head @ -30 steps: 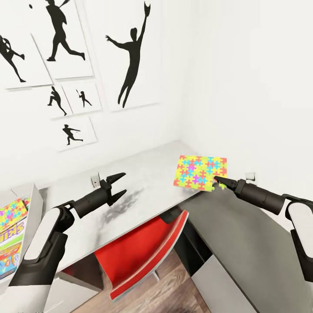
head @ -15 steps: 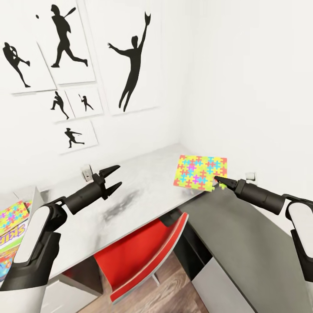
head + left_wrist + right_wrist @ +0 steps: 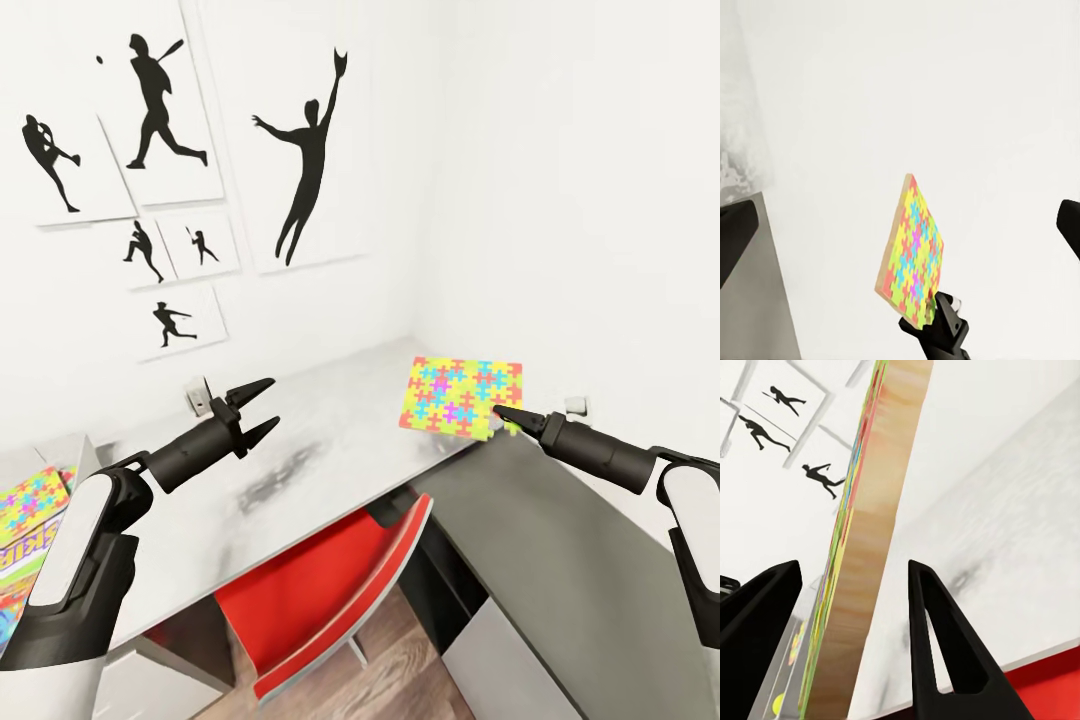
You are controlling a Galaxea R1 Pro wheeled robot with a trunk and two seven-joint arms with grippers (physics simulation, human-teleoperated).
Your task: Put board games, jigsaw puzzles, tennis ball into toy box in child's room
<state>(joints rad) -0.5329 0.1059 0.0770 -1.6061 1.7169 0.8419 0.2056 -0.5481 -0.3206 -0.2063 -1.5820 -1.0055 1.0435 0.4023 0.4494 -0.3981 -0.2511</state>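
Jigsaw puzzles: two. One jigsaw puzzle (image 3: 461, 396) is right of centre in the head view, lifted above the table; a second puzzle (image 3: 28, 497) lies at the left edge.
Board games: one "SKIP-BO" box (image 3: 22, 549) at the lower left edge, just below the second puzzle, cut off by the frame.
Right gripper (image 3: 503, 416): jaws closed on the near edge of the lifted jigsaw puzzle; the right wrist view shows its pale wood edge between the fingers.
Left gripper (image 3: 256, 409): jaws spread wide, holding nothing, above the table at centre left.
Table (image 3: 330, 420): pale grey, smooth top, running into the room corner.
Cabinet (image 3: 560, 560): lower, dark grey top, lower right.
Chair (image 3: 320, 590): red, glossy, tucked under the table.
Wall pictures (image 3: 300, 135): six black silhouettes on white panels, upper left.
Floor (image 3: 400, 670): wood plank, bottom centre.
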